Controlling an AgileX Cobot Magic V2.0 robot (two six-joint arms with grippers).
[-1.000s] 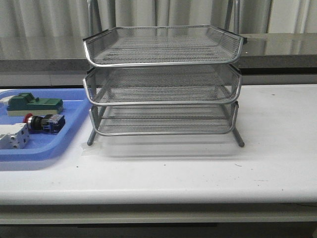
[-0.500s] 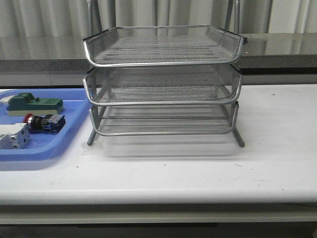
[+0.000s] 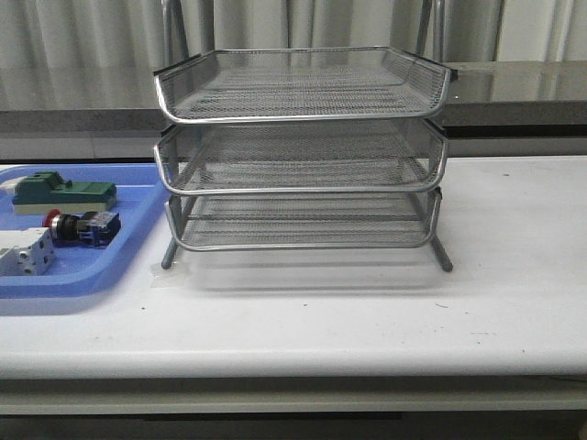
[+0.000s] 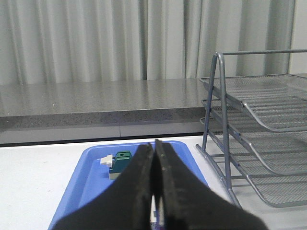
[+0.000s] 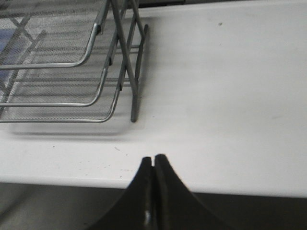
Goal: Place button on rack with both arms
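Observation:
The button [image 3: 78, 226], with its red head to the left and black and blue body, lies on its side in the blue tray [image 3: 92, 275] at the left. The three-tier silver wire rack [image 3: 303, 147] stands mid-table with all tiers empty. Neither gripper shows in the front view. My left gripper [image 4: 154, 143] is shut and empty, above the near end of the blue tray [image 4: 91, 172]; its fingers hide the button there. The rack [image 4: 259, 134] is beside it. My right gripper [image 5: 153, 158] is shut and empty over the table's front edge, short of the rack's leg [image 5: 134, 96].
A green block [image 3: 64, 192] lies at the back of the blue tray and also shows in the left wrist view [image 4: 122, 162]. A white-grey block [image 3: 26, 252] lies at the tray's front left. A grey counter and curtains stand behind the white table [image 3: 514, 275].

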